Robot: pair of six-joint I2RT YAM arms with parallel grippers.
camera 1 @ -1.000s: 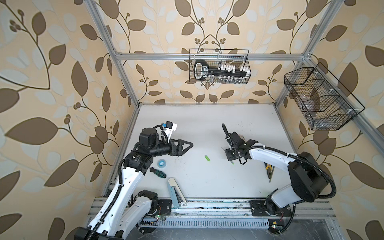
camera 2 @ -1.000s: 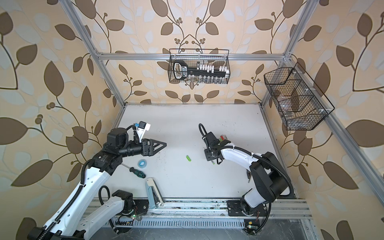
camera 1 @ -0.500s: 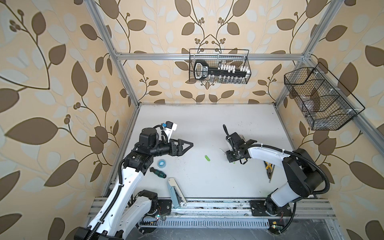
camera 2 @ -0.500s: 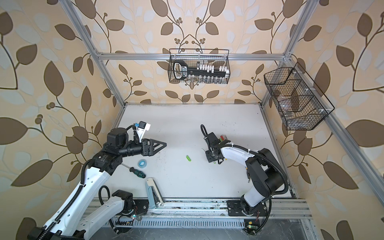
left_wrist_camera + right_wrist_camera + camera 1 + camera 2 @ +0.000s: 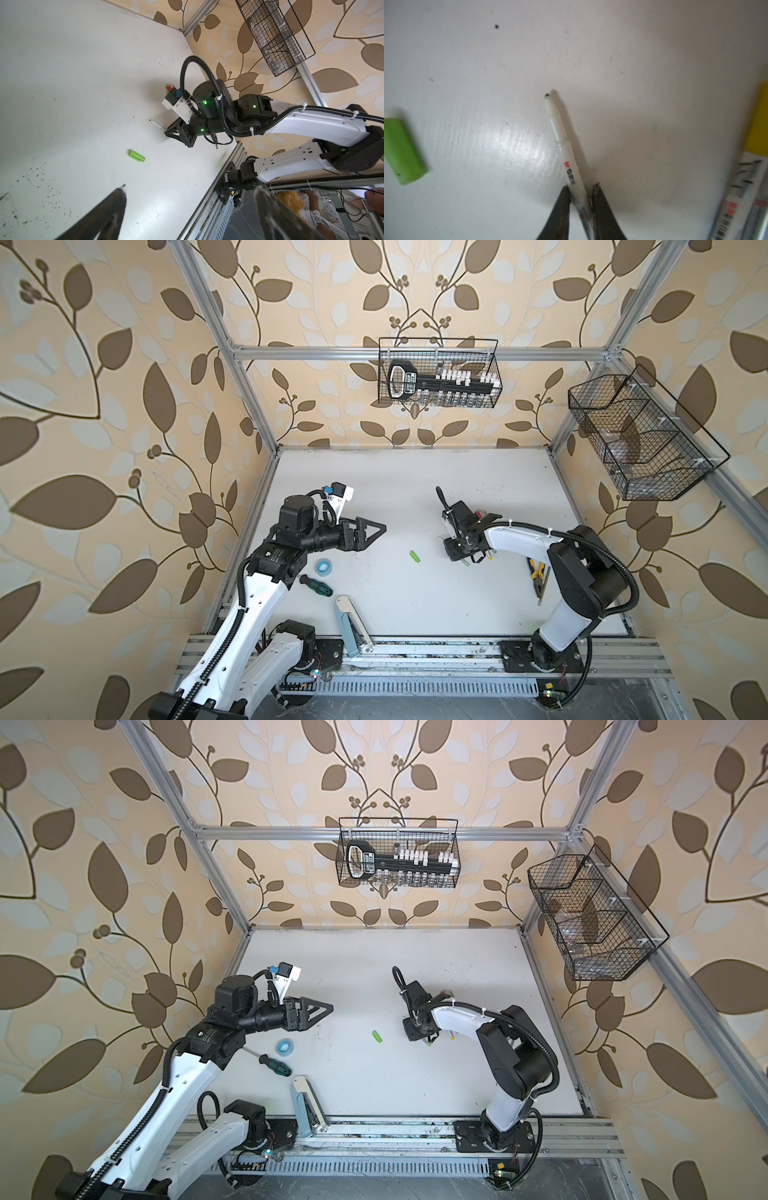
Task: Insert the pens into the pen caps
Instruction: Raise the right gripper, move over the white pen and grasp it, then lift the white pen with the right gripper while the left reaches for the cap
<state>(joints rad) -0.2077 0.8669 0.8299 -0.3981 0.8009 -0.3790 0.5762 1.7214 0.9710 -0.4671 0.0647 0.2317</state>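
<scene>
Pen, pinched by right gripper fingers, points tip-outward along them.

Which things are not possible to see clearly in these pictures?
- White pen: rear end hidden between the right jaws, right wrist view.
- Yellow-capped pen: blurred, cut by the frame edge, same view.
- Pliers: partly hidden under the right arm, in a top view.

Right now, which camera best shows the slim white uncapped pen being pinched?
The right wrist view: the slim white uncapped pen fills the middle, tip and red print clear, in the right gripper. The left wrist view shows it tiny; in both top views the arm mostly hides it.
</scene>
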